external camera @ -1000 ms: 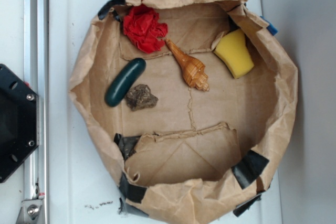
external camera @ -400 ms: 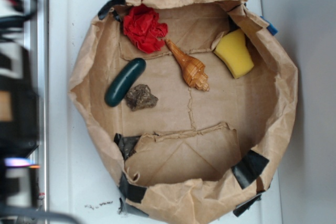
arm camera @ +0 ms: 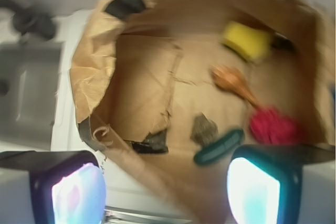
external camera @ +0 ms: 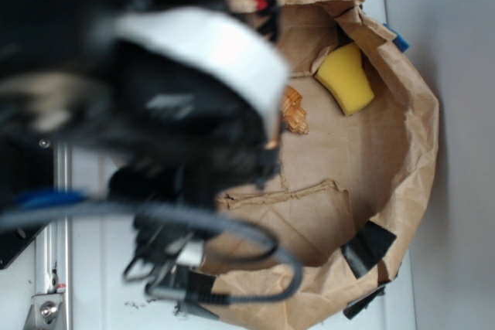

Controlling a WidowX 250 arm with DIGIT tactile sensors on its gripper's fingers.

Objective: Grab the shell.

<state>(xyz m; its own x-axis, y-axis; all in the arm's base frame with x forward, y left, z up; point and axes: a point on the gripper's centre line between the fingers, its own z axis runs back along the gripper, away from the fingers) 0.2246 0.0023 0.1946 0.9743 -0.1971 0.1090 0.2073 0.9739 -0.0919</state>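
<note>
The shell (arm camera: 233,82) is an orange-tan spiral lying on the floor of the brown paper bag (arm camera: 86,77), between a yellow sponge and a red cloth. In the exterior view only the wide end of the shell (external camera: 292,110) shows beside my blurred arm (external camera: 178,90), which covers the rest. My gripper (arm camera: 165,190) hangs high over the left half of the bag, well apart from the shell. It is open, with a wide gap between its fingers (arm camera: 257,187) and nothing held.
Inside the bag lie a yellow sponge (arm camera: 247,40), a red crumpled cloth (arm camera: 273,127), a green pickle-shaped thing (arm camera: 218,147) and a dark rock (arm camera: 203,129). The bag's wall (external camera: 421,137) stands up all round. The sponge (external camera: 345,77) sits near the far right wall.
My arm has swung in from the left and now covers the left half of the bag in the exterior view. It hides the red cloth, pickle, rock and most of the shell.
</note>
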